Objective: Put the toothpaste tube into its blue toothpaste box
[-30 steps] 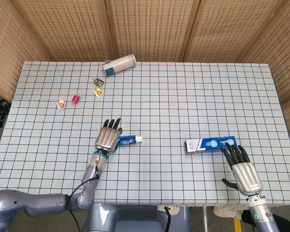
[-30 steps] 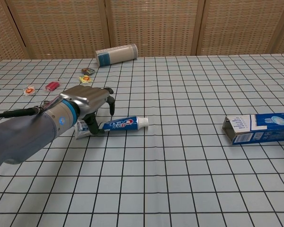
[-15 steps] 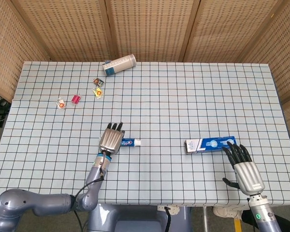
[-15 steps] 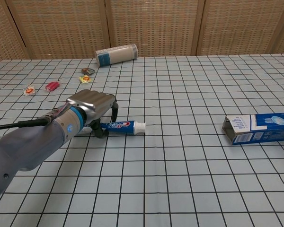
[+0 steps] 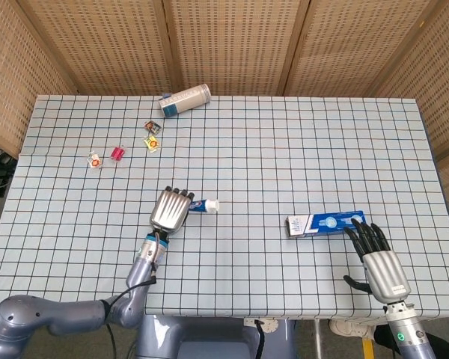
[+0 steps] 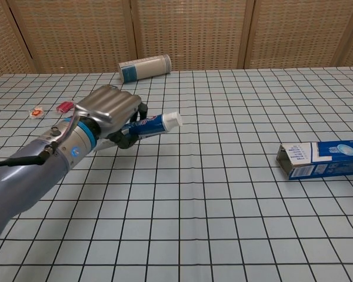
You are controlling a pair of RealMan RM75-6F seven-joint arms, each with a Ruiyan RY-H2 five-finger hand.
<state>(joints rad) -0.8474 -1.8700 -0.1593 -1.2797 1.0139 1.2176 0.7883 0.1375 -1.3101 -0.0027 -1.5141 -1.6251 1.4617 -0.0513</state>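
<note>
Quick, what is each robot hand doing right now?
Left hand: holds the toothpaste tube, lifted off the table.
Right hand: open, holds nothing, fingers at the end of the blue toothpaste box.

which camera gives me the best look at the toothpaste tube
Chest view: the tube shows side-on, label and white cap clear, held in the left hand. In the head view only its cap end pokes out past the hand.
</note>
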